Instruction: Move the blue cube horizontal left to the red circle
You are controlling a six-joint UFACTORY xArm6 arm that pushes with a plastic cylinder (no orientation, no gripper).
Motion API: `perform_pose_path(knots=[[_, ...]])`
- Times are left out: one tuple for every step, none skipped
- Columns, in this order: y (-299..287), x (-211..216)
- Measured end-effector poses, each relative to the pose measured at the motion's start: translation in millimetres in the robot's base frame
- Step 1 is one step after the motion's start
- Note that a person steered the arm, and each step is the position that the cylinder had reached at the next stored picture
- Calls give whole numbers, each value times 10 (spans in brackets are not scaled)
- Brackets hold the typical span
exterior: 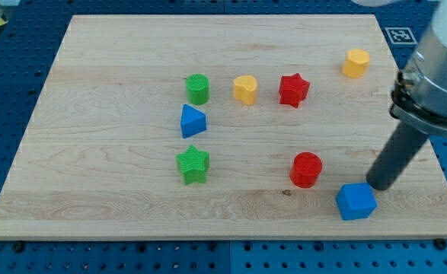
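The blue cube (356,202) lies near the view's bottom right of the wooden board (116,198). The red circle (307,169), a short red cylinder, stands to the upper left of the cube with a small gap between them. My tip (379,185) rests on the board just to the upper right of the blue cube, close to its top right corner or touching it. The rod rises from there toward the view's right edge.
A red star (293,90), a yellow heart-like block (245,89) and a green cylinder (197,89) stand in a row higher up. A yellow hexagon (356,63) is at the top right. A blue triangle (193,121) and a green star (193,165) are left of centre.
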State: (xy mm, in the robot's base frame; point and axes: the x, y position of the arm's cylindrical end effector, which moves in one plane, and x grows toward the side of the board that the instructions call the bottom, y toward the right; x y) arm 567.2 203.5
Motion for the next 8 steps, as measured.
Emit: perform_pose_path(knots=[[-116,346],[-125,348],[-132,348],[-347,334],[-635,335],[-707,341],[-770,424],[-958,438]])
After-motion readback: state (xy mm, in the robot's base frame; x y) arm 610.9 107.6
